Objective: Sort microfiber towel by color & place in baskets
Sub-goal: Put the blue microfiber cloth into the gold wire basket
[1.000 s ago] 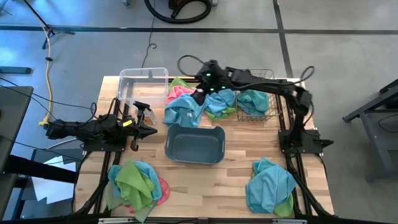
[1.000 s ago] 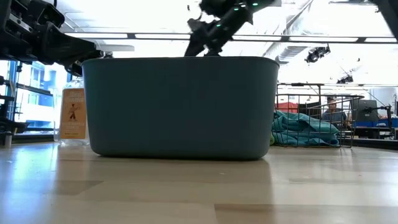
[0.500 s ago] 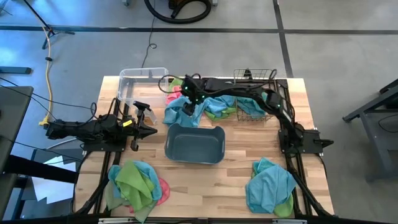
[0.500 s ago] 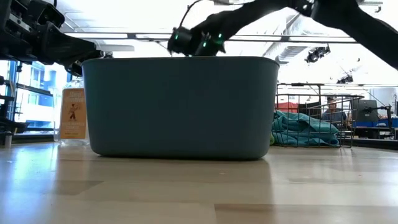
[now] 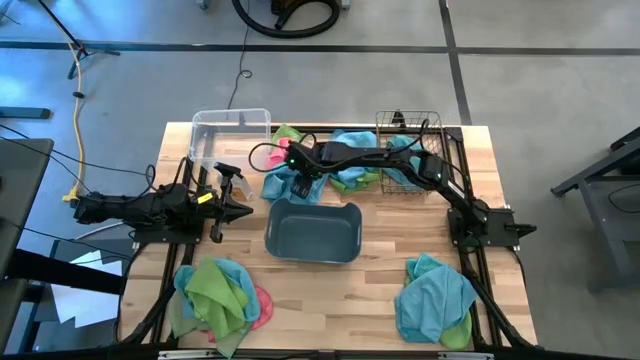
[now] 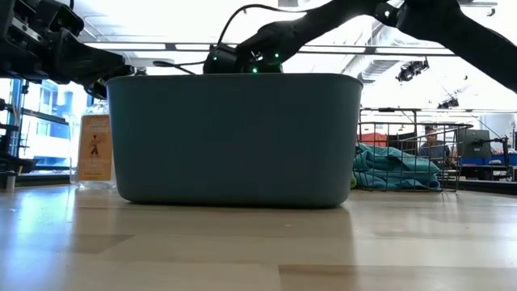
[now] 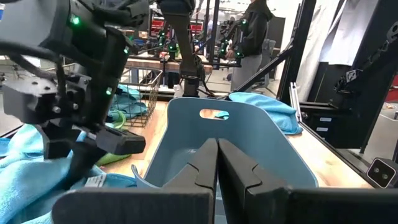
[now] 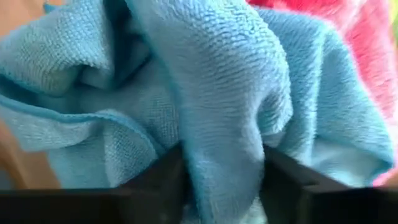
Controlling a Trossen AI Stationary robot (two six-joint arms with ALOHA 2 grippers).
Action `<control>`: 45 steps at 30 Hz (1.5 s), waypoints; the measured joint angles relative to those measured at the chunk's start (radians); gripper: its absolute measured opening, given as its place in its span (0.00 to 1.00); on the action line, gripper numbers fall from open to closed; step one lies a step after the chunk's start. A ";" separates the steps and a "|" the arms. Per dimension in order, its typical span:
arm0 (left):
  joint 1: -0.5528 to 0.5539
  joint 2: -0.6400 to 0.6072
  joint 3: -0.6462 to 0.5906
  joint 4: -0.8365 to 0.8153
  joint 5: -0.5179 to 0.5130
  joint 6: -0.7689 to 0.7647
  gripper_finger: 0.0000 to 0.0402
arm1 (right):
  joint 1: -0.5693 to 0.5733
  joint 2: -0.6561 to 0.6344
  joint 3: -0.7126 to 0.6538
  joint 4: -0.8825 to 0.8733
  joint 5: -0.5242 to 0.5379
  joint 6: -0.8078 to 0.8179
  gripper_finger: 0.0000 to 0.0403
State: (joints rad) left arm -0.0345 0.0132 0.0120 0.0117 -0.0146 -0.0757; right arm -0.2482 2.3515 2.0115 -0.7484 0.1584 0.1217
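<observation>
right pincer pinching a raised fold of nubby blue microfiber towel, at 12 o'clock from the smooth rounded grey-blue plastic tub on the slatted wooden worktop; left pincer clenched, empty.

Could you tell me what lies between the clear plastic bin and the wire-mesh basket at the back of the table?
In the high view, a heap of blue, green and pink towels lies between the clear bin and the wire basket, with the right pincer down on a blue one.
</observation>
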 joint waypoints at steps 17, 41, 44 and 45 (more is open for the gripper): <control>0.000 0.000 0.000 0.000 0.000 0.000 0.00 | 0.017 -0.199 0.225 -0.103 -0.039 -0.182 0.01; 0.000 0.003 0.000 0.000 0.000 0.000 0.00 | -0.004 -1.000 -0.421 0.051 -0.095 -0.145 0.00; 0.000 0.003 0.000 0.000 0.000 0.000 0.00 | -0.004 -1.121 -0.485 0.032 -0.127 -0.126 0.00; 0.000 0.003 0.000 0.000 0.000 0.000 0.00 | -0.004 -1.162 -0.503 0.019 -0.136 -0.120 0.00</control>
State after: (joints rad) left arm -0.0342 0.0158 0.0120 0.0120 -0.0144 -0.0757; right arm -0.2527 1.1898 1.5082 -0.7298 0.0228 0.0021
